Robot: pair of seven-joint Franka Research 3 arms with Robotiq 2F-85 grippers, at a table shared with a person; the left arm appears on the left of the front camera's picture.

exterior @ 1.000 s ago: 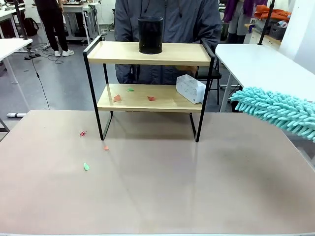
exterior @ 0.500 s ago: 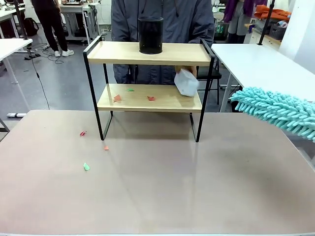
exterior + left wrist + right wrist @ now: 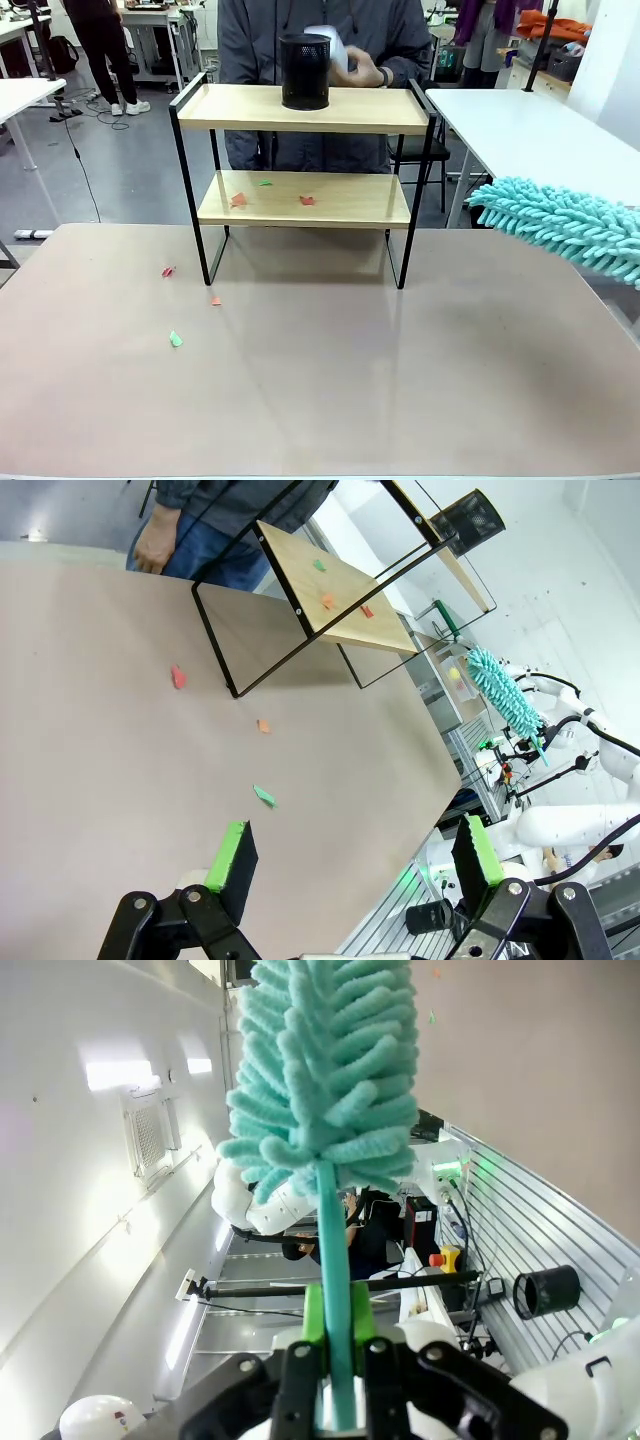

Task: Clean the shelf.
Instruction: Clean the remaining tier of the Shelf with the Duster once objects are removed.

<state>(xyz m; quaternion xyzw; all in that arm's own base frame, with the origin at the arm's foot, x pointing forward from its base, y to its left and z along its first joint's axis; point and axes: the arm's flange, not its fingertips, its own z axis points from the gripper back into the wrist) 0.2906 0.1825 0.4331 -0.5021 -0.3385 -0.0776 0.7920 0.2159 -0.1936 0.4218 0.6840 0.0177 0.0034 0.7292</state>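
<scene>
A brownish table (image 3: pixel 400 380) in a busy workshop holds the shelf (image 3: pixel 300 200) at its far middle, with coloured scraps (image 3: pixel 238 200) on the lower board. Right of the shelf, the right gripper (image 3: pixel 337 1320) is clamped on the handle of a teal duster (image 3: pixel 560 225) held level. Well in front of the shelf, the left gripper (image 3: pixel 355 850) hovers with its jaws spread wide, empty.

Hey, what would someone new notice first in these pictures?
The fluffy teal duster jutting in from the right, its handle clamped in the right gripper. Then the shelf in the middle, a black mesh cup on top, coloured paper scraps on its lower board.
</scene>
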